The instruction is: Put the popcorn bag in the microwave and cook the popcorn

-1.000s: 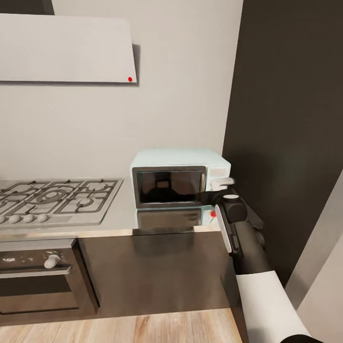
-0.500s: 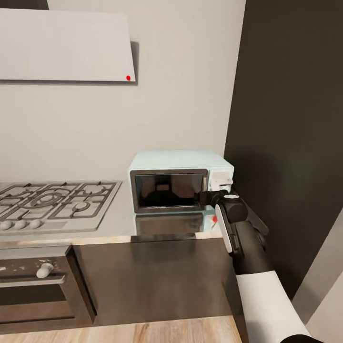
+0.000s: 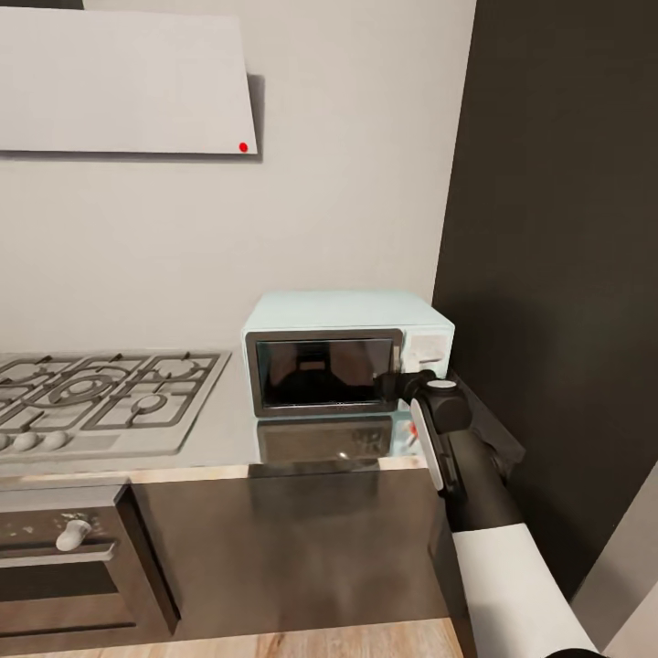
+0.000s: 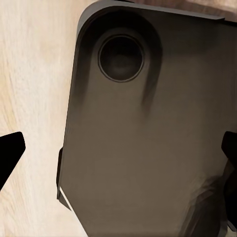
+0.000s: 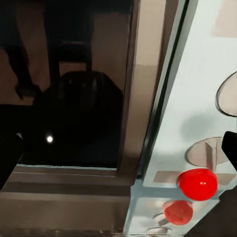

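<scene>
Your right jaws (image 5: 118, 153) stand spread wide: in the right wrist view one dark fingertip sits at each edge of the picture, with nothing between them. Straight ahead of them, very close, is the front of the microwave (image 3: 343, 352), where the edge of its dark-framed glass door (image 5: 74, 84) meets the pale mint control panel. The seam between door and panel runs roughly midway between your fingertips. A small round red light (image 5: 197, 183) glows low on that panel, with two pale knobs beyond it, partly cut off. The light's reflection shows in the glossy desk (image 3: 219, 429) just below.

From the head view, your right arm (image 3: 457, 457) reaches up to the microwave's right front corner, its wrist covering the lower part of the panel. The door looks closed. The microwave stands on the desk against the wall, beside a dark tall panel. The steel gas hob (image 3: 91, 397) lies close by on the left, with the built-in oven (image 3: 64, 557) below it.

Your left jaws (image 4: 118, 153) are likewise wide, over a dark rounded plate and wooden floor (image 4: 34, 98).
</scene>
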Controlling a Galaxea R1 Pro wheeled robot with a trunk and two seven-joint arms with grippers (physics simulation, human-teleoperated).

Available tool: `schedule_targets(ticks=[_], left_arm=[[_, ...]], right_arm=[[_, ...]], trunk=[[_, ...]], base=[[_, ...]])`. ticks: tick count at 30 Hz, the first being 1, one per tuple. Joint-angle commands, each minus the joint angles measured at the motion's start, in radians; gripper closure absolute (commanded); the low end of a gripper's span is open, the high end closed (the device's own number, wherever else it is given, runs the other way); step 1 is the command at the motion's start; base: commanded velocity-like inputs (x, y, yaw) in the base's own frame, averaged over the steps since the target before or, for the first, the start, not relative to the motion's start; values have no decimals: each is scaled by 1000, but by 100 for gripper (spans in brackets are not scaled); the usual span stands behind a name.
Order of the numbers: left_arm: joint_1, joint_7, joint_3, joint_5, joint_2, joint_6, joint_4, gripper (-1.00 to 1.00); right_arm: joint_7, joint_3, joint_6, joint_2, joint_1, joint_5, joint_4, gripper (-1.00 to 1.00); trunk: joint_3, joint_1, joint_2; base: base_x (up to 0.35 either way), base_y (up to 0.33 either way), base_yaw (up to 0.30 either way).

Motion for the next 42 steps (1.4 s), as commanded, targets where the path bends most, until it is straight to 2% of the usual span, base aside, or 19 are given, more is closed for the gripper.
schedule_targets(ticks=[1, 6, 12, 13, 16, 22, 27, 34, 42], left_arm=[[0, 0, 0, 6, 0, -2, -1, -100], [0, 0, 0, 6, 0, 0, -1, -100], [0, 0, 0, 4, 0, 0, -1, -100], [0, 0, 0, 4, 0, 0, -1, -100], [0, 0, 0, 4, 0, 0, -1, -100], [0, 0, 0, 4, 0, 0, -1, -100], [0, 0, 0, 4, 0, -1, -1, -100], [0, 0, 0, 4, 0, -1, -1, -100], [0, 0, 0, 4, 0, 0, -1, -100]], right_arm=[[-2, 1, -1, 0, 5, 4, 5, -100], [-2, 0, -29, 0, 33, 3, 21, -100], [0, -34, -62, 0, 40, 5, 33, -100], [1, -41, -306, 0, 40, 5, 33, -100], [1, -42, -308, 0, 40, 5, 33, -100], [-1, -41, -385, 0, 40, 0, 36, -100], [-1, -42, -390, 0, 40, -1, 38, -100], [-1, -42, -418, 0, 40, 1, 126, -100], [-2, -42, -421, 0, 40, 6, 133, -100]], trunk=[[-1, 0, -1], [-1, 0, -1], [-1, 0, -1], [-1, 0, -1], [-1, 0, -1], [-1, 0, -1], [-1, 0, -1], [-1, 0, -1], [-1, 0, -1]], base=[[0, 0, 0], [0, 0, 0], [0, 0, 0], [0, 0, 0], [0, 0, 0], [0, 0, 0], [0, 0, 0], [0, 0, 0], [68, 0, 0]])
